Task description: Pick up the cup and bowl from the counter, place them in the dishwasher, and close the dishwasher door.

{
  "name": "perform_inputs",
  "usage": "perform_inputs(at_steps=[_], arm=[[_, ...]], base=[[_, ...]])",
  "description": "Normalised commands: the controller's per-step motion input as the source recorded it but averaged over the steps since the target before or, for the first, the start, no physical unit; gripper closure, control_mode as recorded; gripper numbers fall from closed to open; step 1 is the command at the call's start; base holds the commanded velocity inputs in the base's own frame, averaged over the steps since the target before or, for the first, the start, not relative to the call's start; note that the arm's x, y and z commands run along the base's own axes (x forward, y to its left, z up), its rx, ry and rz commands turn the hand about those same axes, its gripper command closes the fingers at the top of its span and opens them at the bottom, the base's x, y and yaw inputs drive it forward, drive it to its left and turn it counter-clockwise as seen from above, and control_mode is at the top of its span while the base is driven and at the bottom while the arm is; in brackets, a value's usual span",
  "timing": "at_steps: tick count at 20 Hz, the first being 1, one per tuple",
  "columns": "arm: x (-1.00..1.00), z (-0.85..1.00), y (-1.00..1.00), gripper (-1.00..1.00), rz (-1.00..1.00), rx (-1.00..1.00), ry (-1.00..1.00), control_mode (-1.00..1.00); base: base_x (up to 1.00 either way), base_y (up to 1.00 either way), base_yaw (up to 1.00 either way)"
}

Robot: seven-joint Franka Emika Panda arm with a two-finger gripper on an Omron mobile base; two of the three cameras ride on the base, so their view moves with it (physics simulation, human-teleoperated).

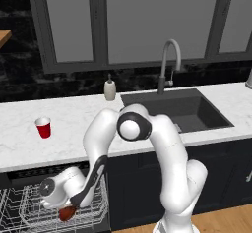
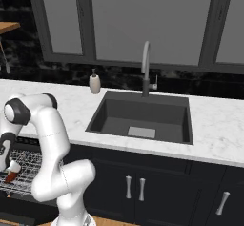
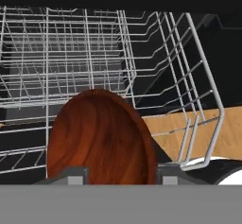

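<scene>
Dark rendered kitchen, with a white marble desk (image 1: 74,119) and inset sink. Reached low over the white wire rack (image 3: 71,53) of the open dishwasher (image 1: 15,178) with the pincer (image 3: 120,176), tips apart on either side of the reddish-brown bowl (image 3: 101,138); could not tell whether clamped on it or loose. Hung just above the rack wires, bowl on edge. Looked light, stiff and smooth, likely slippery, so best pinched across the thin rim. Stood upright on the desk, well apart from the arm: red cup (image 1: 43,128), light and tapered, probably best gripped across its wall near the white rim.
</scene>
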Motion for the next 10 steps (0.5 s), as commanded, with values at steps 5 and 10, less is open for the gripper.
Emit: perform_inputs(at_steps=[5,10], arm=[[0.0,0.0,0.0,-1.0,0.0,0.0,-0.01,-1.0],[0.02,0.0,-0.02,-1.0,0.0,0.0,-0.03,-1.0]], base=[[0.0,0.0,0.0],[0.0,0.0,0.0]])
